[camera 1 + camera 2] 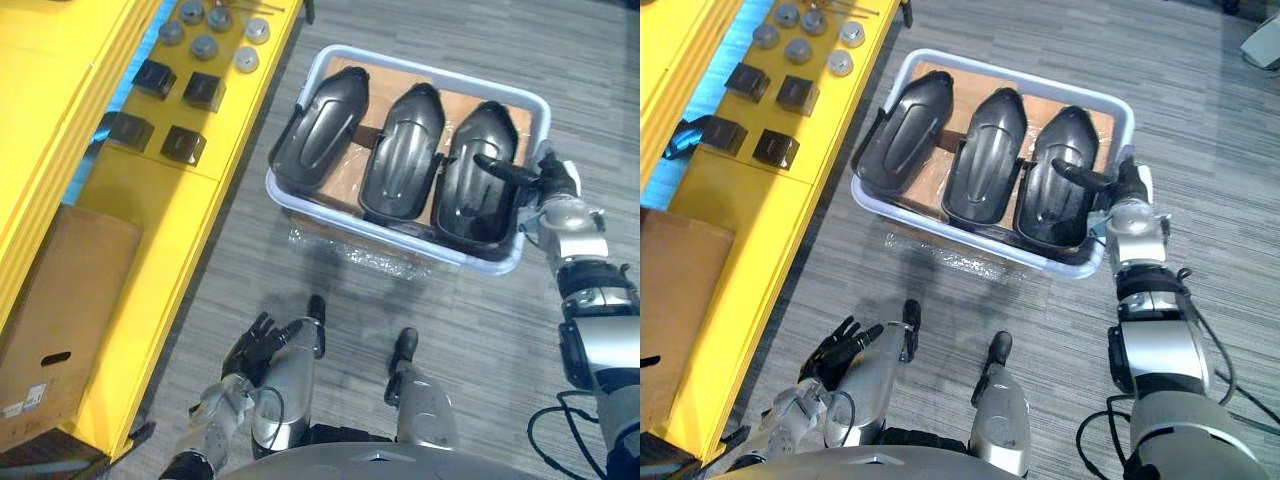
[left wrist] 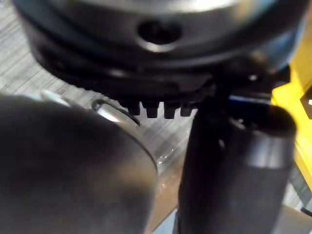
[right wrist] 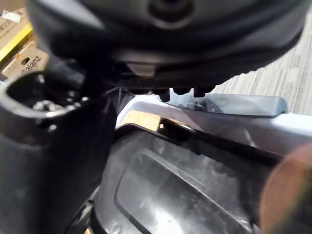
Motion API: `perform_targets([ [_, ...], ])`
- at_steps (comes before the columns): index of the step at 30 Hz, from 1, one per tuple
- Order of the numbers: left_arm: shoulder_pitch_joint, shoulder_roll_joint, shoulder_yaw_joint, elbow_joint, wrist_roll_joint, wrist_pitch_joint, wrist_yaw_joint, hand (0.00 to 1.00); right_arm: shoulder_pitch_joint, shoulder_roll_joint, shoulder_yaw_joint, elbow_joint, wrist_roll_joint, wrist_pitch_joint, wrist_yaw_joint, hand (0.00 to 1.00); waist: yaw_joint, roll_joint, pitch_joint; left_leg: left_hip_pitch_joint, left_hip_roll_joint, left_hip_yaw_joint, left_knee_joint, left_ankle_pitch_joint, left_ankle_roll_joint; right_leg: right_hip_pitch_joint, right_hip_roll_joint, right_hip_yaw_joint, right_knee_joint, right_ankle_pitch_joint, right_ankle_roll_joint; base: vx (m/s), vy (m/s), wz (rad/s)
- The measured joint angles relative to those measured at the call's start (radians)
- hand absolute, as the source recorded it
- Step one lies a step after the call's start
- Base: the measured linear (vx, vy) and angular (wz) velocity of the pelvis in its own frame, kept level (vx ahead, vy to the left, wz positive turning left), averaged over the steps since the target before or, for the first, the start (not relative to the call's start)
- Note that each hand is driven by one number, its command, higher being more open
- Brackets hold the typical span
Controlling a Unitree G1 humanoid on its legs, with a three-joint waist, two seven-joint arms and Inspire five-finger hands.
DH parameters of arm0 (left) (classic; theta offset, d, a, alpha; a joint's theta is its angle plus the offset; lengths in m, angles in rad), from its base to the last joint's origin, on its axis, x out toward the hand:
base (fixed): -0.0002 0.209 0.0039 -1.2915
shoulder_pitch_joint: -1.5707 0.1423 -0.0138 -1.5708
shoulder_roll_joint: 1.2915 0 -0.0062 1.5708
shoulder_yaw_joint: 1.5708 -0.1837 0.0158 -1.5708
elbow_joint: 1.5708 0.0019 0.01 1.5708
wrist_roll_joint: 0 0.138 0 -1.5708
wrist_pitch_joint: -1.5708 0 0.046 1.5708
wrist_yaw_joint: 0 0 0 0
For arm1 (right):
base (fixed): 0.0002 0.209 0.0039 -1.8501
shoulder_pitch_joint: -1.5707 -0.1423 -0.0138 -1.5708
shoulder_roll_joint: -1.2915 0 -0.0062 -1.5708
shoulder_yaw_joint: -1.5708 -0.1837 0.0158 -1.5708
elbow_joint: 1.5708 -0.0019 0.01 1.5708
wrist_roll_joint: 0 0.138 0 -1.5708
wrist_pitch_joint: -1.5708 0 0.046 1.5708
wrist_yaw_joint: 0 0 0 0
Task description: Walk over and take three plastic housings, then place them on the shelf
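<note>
Nearest, at the lower left, the left hand (image 1: 262, 345) hangs over the grey striped carpet floor (image 1: 480, 330) with its fingers loosely spread and nothing in it. Farther off, a pale blue rectangular plastic crate (image 1: 940, 225) stands on a cardboard box, lined with brown cardboard, with crumpled clear film (image 1: 360, 255) just beside its near wall. Three black moulded plastic housings lie in it side by side: the left housing (image 1: 325, 125), the middle housing (image 1: 403, 150) and the right housing (image 1: 480, 190). The right hand (image 1: 553, 182) is at the crate's right rim and reaches over the right housing; whether it grips the housing I cannot tell. Along the left runs a yellow shelf (image 1: 200, 210) bearing small black cube-shaped blocks (image 1: 204, 90), grey round metal discs (image 1: 204, 46) farther back, and a brown cardboard box (image 1: 55, 310) at the near end
</note>
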Motion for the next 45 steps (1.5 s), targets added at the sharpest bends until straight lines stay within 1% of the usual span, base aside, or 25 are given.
perform_targets([
  [2,-0.001,-0.002,-0.015,-0.003,-0.001,-0.006,0.000,1.00,-0.035,-0.010,0.001,0.015,0.001,0.002,0.012,1.00,0.005,0.007,0.003,-0.004,-0.002,-0.002,-0.002,0.000,0.000,-0.004,-0.001,-0.005,0.002,-0.002,-0.003,0.02,0.001,0.04],
  [5,-0.004,-0.004,-0.026,-0.003,-0.018,-0.008,0.009,1.00,-0.061,-0.010,0.023,0.030,0.002,0.028,0.036,1.00,0.007,0.016,0.008,-0.012,-0.005,-0.009,-0.002,0.000,-0.001,-0.016,-0.004,-0.011,0.018,-0.012,-0.007,0.01,0.004,0.06],
  [6,-0.004,-0.008,-0.027,-0.003,-0.034,-0.008,0.012,1.00,-0.061,-0.010,0.041,0.037,0.002,0.036,0.050,0.00,0.007,0.018,0.009,-0.012,-0.009,-0.011,-0.005,0.001,0.000,-0.021,-0.008,-0.014,0.029,-0.019,-0.008,0.00,0.005,0.07],
  [8,-0.005,-0.009,-0.028,-0.001,-0.039,-0.008,0.015,1.00,-0.064,-0.011,0.056,0.038,-0.007,0.046,0.054,0.00,0.005,0.018,0.009,-0.012,-0.015,-0.011,-0.016,0.009,0.002,-0.031,-0.015,-0.016,0.042,-0.023,-0.008,0.00,0.003,0.03],
  [10,-0.006,-0.009,-0.029,0.000,-0.040,-0.008,0.018,1.00,-0.083,-0.011,0.062,0.052,-0.047,0.055,0.056,0.00,0.006,0.018,0.009,-0.012,-0.016,-0.009,-0.021,0.013,0.003,-0.037,-0.017,-0.017,0.047,-0.023,-0.008,0.00,0.000,0.00],
  [12,-0.011,-0.009,-0.033,0.009,-0.042,-0.009,0.024,1.00,-0.100,-0.024,0.079,0.075,-0.162,0.068,0.053,0.00,0.006,0.018,0.009,-0.012,-0.016,-0.011,-0.032,0.018,0.001,-0.038,-0.018,-0.023,0.050,-0.026,-0.012,-0.03,-0.001,0.03],
  [16,-0.024,-0.008,-0.045,0.029,-0.063,-0.016,0.033,1.00,-0.116,-0.047,0.118,0.078,-0.282,0.092,0.055,0.00,0.006,0.020,0.009,-0.003,-0.018,-0.012,-0.064,0.038,-0.004,-0.044,-0.021,-0.030,0.053,-0.028,-0.016,-0.03,-0.007,0.02],
  [19,-0.040,-0.008,-0.066,0.045,-0.074,-0.024,0.041,1.00,-0.120,-0.047,0.151,0.078,-0.361,0.133,0.064,0.00,0.006,0.023,0.008,0.016,-0.018,-0.013,-0.099,0.065,-0.012,-0.044,-0.020,-0.034,0.055,-0.030,-0.020,-0.02,-0.046,0.02],
  [20,-0.047,-0.009,-0.074,0.045,-0.076,-0.024,0.046,1.00,-0.120,-0.040,0.159,0.093,-0.383,0.150,0.093,0.00,0.007,0.023,0.008,0.020,-0.018,-0.014,-0.115,0.074,-0.015,-0.045,-0.018,-0.036,0.056,-0.032,-0.023,-0.01,-0.053,0.03],
  [21,-0.049,-0.011,-0.077,0.045,-0.078,-0.024,0.047,1.00,-0.118,-0.031,0.163,0.108,-0.396,0.157,0.102,0.00,0.007,0.023,0.008,0.024,-0.017,-0.015,-0.123,0.079,-0.016,-0.045,-0.018,-0.036,0.056,-0.033,-0.024,-0.01,-0.055,0.04],
  [24,-0.050,-0.010,-0.091,0.041,-0.082,-0.024,0.056,1.00,-0.117,-0.010,0.162,0.132,-0.442,0.172,0.088,0.00,0.006,0.028,0.005,0.027,-0.016,-0.017,-0.144,0.091,-0.021,-0.052,-0.016,-0.039,0.058,-0.035,-0.028,0.01,-0.039,0.01],
  [26,-0.050,-0.011,-0.096,0.038,-0.082,-0.023,0.060,1.00,-0.116,-0.001,0.148,0.138,-0.486,0.199,0.089,0.00,0.007,0.032,0.004,0.031,-0.015,-0.018,-0.149,0.092,-0.022,-0.052,-0.015,-0.040,0.061,-0.037,-0.031,0.00,0.000,0.00],
  [28,-0.050,-0.011,-0.098,0.033,-0.082,-0.020,0.066,1.00,-0.113,0.012,0.138,0.158,-0.510,0.213,0.089,0.00,0.010,0.032,0.004,0.037,-0.016,-0.018,-0.155,0.093,-0.022,-0.050,-0.017,-0.042,0.065,-0.038,-0.032,0.00,0.000,0.00],
  [29,-0.050,-0.010,-0.101,0.032,-0.083,-0.020,0.072,1.00,-0.110,0.019,0.121,0.165,-0.513,0.219,0.074,0.00,0.010,0.032,0.004,0.043,-0.018,-0.018,-0.158,0.094,-0.022,-0.047,-0.019,-0.046,0.067,-0.039,-0.034,0.00,0.000,0.00],
  [31,-0.050,-0.009,-0.104,0.028,-0.083,-0.019,0.076,1.00,-0.108,0.025,0.106,0.175,-0.514,0.218,0.054,0.00,0.009,0.032,0.004,0.044,-0.019,-0.020,-0.158,0.094,-0.022,-0.045,-0.026,-0.052,0.069,-0.043,-0.035,0.01,0.016,0.05],
  [35,-0.050,-0.010,-0.114,0.013,-0.087,-0.009,0.077,1.00,-0.085,0.030,0.083,0.177,-0.514,0.208,-0.020,0.00,0.007,0.037,0.001,0.047,-0.031,-0.034,-0.181,0.111,-0.021,-0.044,-0.032,-0.068,0.076,-0.050,-0.033,-0.01,0.002,0.13],
  [39,-0.049,-0.010,-0.115,0.014,-0.087,-0.005,0.076,1.00,-0.065,0.032,0.074,0.198,-0.509,0.154,-0.100,0.00,0.007,0.041,-0.001,0.052,-0.039,-0.036,-0.196,0.121,-0.021,-0.046,-0.039,-0.076,0.087,-0.057,-0.032,-0.02,-0.002,0.07],
  [44,-0.041,-0.009,-0.113,0.003,-0.094,-0.006,0.073,1.00,-0.029,0.032,0.076,0.181,-0.504,0.086,-0.170,0.00,0.003,0.044,-0.003,0.055,-0.040,-0.035,-0.201,0.123,-0.019,-0.046,-0.041,-0.074,0.087,-0.056,-0.032,0.00,0.000,0.00],
  [45,-0.038,-0.009,-0.112,-0.002,-0.107,-0.006,0.073,1.00,-0.025,0.032,0.076,0.172,-0.503,0.084,-0.177,0.00,0.002,0.044,-0.003,0.057,-0.040,-0.035,-0.202,0.123,-0.019,-0.046,-0.041,-0.074,0.086,-0.056,-0.032,0.00,0.000,0.00],
])
